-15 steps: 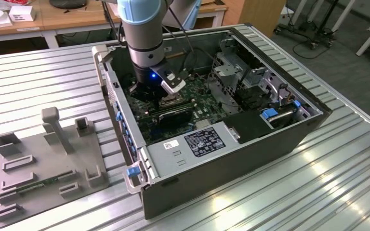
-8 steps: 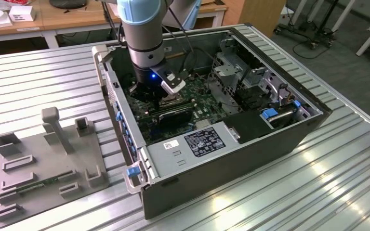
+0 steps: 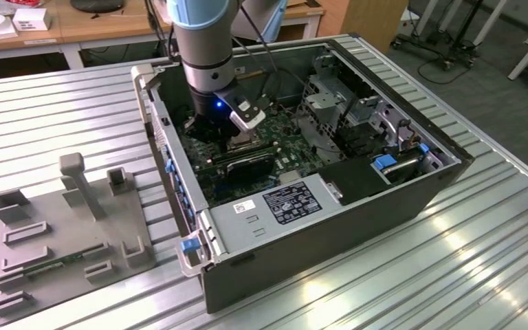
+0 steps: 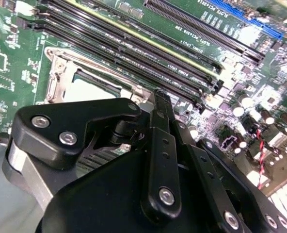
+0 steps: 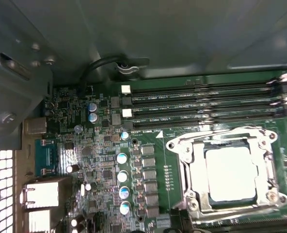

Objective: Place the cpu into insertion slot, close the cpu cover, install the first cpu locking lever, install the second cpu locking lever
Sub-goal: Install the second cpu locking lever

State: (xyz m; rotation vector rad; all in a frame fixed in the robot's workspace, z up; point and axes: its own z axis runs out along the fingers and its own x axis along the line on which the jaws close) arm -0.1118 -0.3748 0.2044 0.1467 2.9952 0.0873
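Note:
The cpu (image 5: 231, 174) is a pale square lying flat in the insertion slot (image 5: 231, 142) on the green board; in the second wrist view the cpu (image 4: 90, 90) shows just beyond my gripper. The cpu cover (image 5: 194, 174), a silvery frame with a cut-out middle, lies down around the chip. Thin metal lever rods run along two sides of the socket. My gripper (image 4: 158, 96) is shut, its tip hanging close over the socket's edge beside the memory slots, with nothing seen between its fingers. In the exterior view my gripper (image 3: 236, 141) reaches down into the open computer case (image 3: 447, 175).
Long black memory slots (image 5: 201, 104) run right beside the socket. A row of capacitors (image 5: 123, 174) and rear ports stand on its other side. The power supply box (image 3: 287, 203) and drive bays crowd the case. A grey fixture plate (image 3: 62, 227) lies on the ribbed table.

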